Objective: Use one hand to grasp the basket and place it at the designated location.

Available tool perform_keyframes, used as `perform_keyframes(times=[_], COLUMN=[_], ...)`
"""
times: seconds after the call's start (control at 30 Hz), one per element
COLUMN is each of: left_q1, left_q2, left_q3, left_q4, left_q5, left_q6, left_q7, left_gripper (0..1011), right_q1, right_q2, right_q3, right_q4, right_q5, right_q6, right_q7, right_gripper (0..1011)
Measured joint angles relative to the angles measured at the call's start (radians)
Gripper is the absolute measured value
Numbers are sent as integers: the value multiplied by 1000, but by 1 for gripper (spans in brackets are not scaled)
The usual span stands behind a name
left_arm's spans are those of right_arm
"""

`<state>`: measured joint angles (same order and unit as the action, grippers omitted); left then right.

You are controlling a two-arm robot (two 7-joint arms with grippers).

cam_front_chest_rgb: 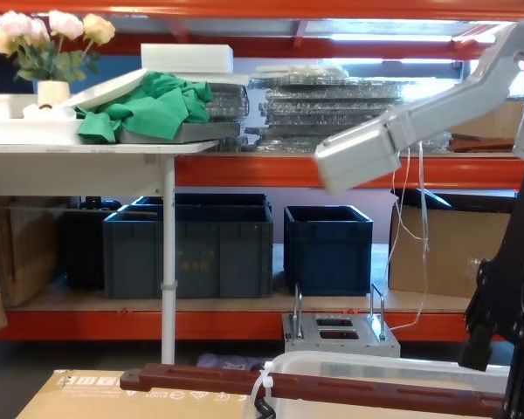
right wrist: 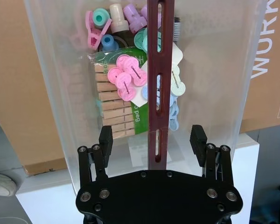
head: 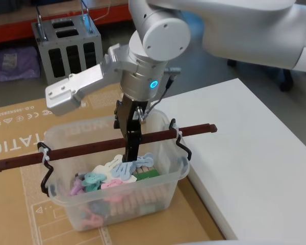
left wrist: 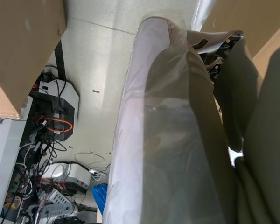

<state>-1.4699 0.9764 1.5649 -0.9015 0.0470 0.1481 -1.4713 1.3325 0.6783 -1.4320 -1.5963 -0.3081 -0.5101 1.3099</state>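
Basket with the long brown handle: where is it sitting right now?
The basket sits low and centre in the head view, on a cardboard box just left of the white table, with the right claw open astride its handle.

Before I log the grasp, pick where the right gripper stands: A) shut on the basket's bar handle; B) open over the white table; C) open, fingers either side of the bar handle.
C: the right gripper is open, the bar handle of the basket running between its fingers.

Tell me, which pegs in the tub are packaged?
The plain wooden pegs, bundled in a green-labelled wrapper; the coloured plastic ones lie loose.
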Motion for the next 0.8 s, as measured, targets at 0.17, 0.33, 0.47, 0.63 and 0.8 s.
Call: perform_keyframes(times=[0.17, 0.33, 0.47, 0.63, 0.8], left_q1=[0, 0, 0, 0, 0], left_q2=[0, 0, 0, 0, 0], left_q3=[0, 0, 0, 0, 0], left_q4=[0, 0, 0, 0, 0], left_q5=[0, 0, 0, 0, 0], left_q6=[0, 0, 0, 0, 0], left_q7=[0, 0, 0, 0, 0], left_gripper=[0, 0, 0, 0, 0], right_q1=[-1, 0, 0, -2, -3], right_q2=[-2, -3, -3, -6, -12], right_q3=[-8, -13, -15, -20, -24], right_q4=[2, 2, 1, 1, 1], right_q5=[-5, -6, -7, -16, -30], right_q6=[1, 2, 3, 5, 7], right_q7=[-3, -6, -8, -13, -19], right_gripper=[1001, 1001, 1001, 1001, 1001])
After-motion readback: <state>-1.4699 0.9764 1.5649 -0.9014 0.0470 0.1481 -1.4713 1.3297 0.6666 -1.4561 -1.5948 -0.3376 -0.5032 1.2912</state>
